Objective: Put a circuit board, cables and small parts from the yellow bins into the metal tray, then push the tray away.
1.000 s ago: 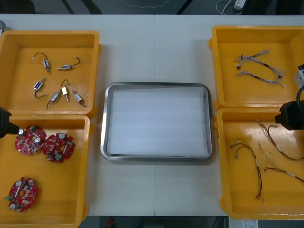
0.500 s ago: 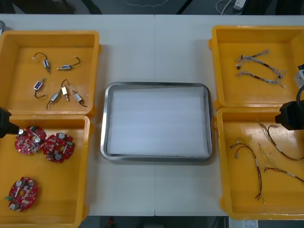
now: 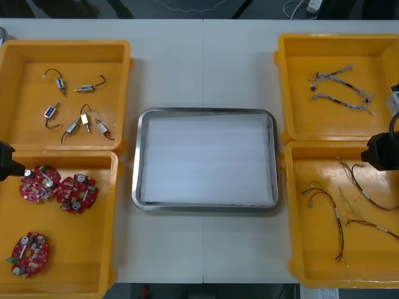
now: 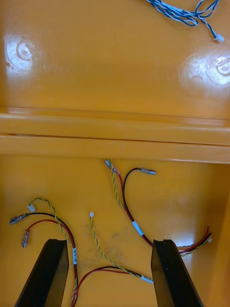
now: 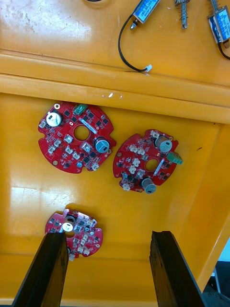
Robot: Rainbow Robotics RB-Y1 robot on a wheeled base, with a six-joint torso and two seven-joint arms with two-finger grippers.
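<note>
Front view: metal tray (image 3: 141, 162) holds nothing. Near yellow bin (image 3: 93, 274) left of tray: three circuit boards (image 3: 76, 193). Near bin right of tray: red and yellow cables (image 3: 324, 194).
Left wrist view: left claw (image 5: 106, 238) over boards' bin, spread wide, holding nothing. Boards ahead of fingers, one just beside fingertip. Left arm nearer boards.
Right wrist view: right claw (image 4: 108, 242) wide open, empty, above cables.

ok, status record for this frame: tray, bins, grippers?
metal tray: white inside, nothing in it
small metal parts: far left bin
circuit boards: three, near left bin
blue and white cables: far right bin
red and yellow cables: near right bin
left gripper: open, above the circuit boards
right gripper: open, above the red and yellow cables
</note>
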